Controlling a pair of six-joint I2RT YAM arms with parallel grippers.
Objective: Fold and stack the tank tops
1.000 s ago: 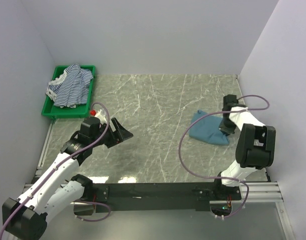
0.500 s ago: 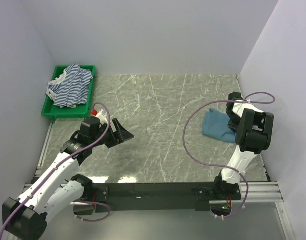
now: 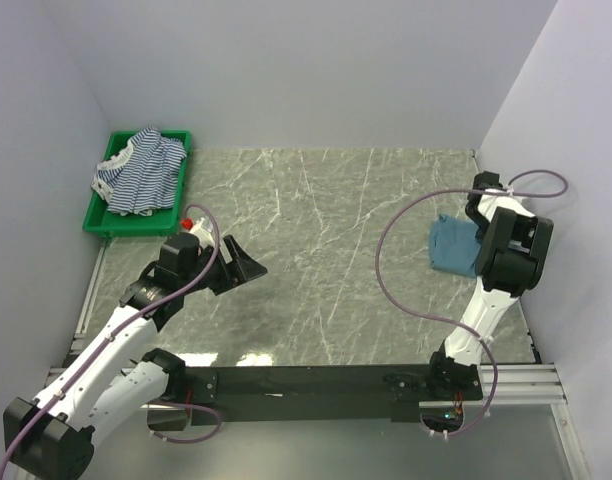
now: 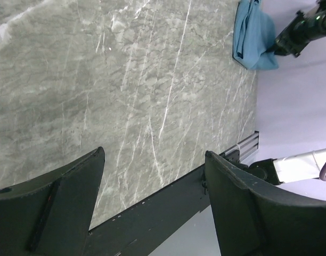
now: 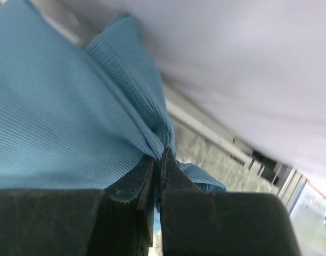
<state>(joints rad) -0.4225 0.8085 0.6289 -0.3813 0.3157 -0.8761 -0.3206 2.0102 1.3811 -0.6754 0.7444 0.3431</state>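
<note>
A plain teal-blue tank top (image 3: 451, 247) lies bunched at the table's right edge, close to the wall. My right gripper (image 3: 476, 212) is shut on a fold of it. The right wrist view shows the teal cloth (image 5: 62, 122) pinched between the closed fingers of that gripper (image 5: 159, 152). In the left wrist view the same top (image 4: 252, 32) is at the far upper right. My left gripper (image 3: 248, 262) hovers over the left of the table, open and empty, its jaws (image 4: 154, 154) spread wide. A striped blue-and-white tank top (image 3: 141, 172) lies heaped in the green bin (image 3: 101, 225).
The right wall (image 3: 546, 150) stands just beside the right arm. A metal rail (image 5: 216, 136) runs along the table's edge there. A purple cable (image 3: 396, 250) loops out from the right arm over the marble. The black crossbar (image 3: 316, 380) spans the near edge.
My right gripper has dragged the teal top to the right and toward the wall. The left arm has stayed put.
</note>
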